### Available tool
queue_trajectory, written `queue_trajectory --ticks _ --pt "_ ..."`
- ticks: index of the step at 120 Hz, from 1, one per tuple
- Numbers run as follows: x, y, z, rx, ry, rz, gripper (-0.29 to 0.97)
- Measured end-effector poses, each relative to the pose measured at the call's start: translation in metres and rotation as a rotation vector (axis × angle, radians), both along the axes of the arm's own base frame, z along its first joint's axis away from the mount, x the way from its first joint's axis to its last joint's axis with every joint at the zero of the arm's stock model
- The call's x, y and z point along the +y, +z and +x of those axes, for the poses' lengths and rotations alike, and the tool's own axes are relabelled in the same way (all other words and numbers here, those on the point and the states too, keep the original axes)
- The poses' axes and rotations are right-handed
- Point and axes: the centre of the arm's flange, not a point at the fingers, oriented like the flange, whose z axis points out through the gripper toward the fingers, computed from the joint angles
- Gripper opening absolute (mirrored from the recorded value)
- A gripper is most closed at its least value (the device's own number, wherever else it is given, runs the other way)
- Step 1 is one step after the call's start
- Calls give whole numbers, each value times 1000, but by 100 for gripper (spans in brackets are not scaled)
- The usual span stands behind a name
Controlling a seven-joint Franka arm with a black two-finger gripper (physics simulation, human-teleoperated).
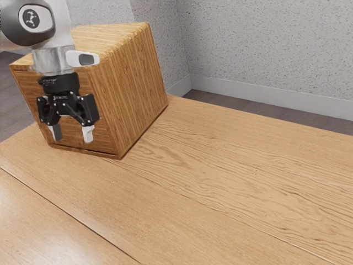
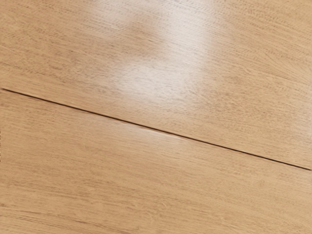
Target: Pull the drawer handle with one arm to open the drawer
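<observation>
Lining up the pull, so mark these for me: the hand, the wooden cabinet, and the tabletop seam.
hand (image 1: 72, 134): exterior view, gap between its open fingertips.
wooden cabinet (image 1: 132, 83): exterior view, its bare side face.
tabletop seam (image 2: 146, 127): wrist view, middle of the dark line.

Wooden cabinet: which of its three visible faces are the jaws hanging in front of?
The face toward the exterior view's lower left, partly covered by the open jaws. The broad side face turns toward that view's right; the top faces up.
</observation>
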Motion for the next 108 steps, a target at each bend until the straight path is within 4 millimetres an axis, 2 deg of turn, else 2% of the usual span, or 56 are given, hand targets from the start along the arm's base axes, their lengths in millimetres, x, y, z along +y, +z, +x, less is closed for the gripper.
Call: queue_trajectory --ticks 17,48,50,54,59,64,70,82,108 --pt "-13 8 22 -141 -28 34 68" --pt "-6 19 32 -250 -15 61 68" --pt "-7 30 28 -272 -16 66 68" --pt "-11 71 10 -355 -20 82 68" --pt "-15 107 -7 -433 -21 95 68" --pt "-16 127 -16 -482 -21 100 68" --pt "-15 137 -20 -516 -17 100 68" --pt "-9 137 -16 -536 -6 97 68" --pt "5 114 -2 -511 -6 104 68"
